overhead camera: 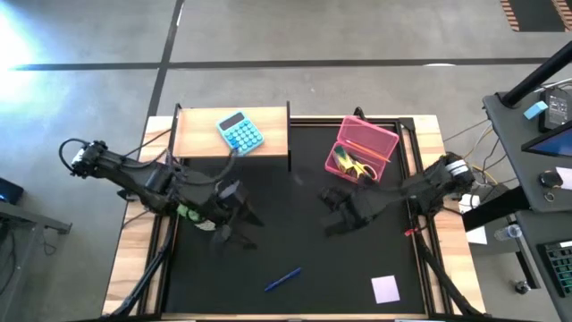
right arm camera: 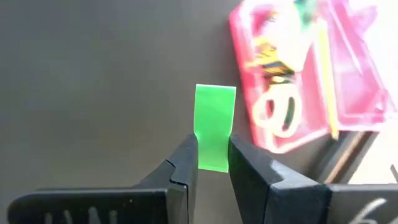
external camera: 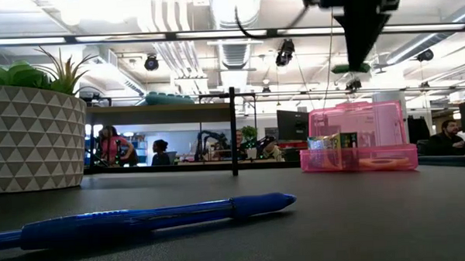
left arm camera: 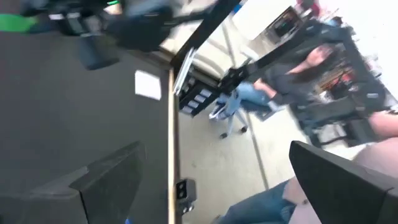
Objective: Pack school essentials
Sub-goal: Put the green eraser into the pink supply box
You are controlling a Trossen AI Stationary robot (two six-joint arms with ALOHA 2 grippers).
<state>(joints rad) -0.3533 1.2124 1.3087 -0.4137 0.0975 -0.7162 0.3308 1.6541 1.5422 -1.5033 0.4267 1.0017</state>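
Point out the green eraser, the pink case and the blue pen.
green eraser (right arm camera: 215, 127), right wrist view, middle of its flat face.
pink case (overhead camera: 376, 136), high view, open lid.
blue pen (external camera: 142, 220), low view, middle of the barrel.

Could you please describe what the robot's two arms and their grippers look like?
Both arms are dark, almost black, jointed segments with cables running along them. The left gripper carries a green patch near its wrist. The right gripper ends in two flat, dark, wedge-shaped fingers, and its arm has a light ring near the base.
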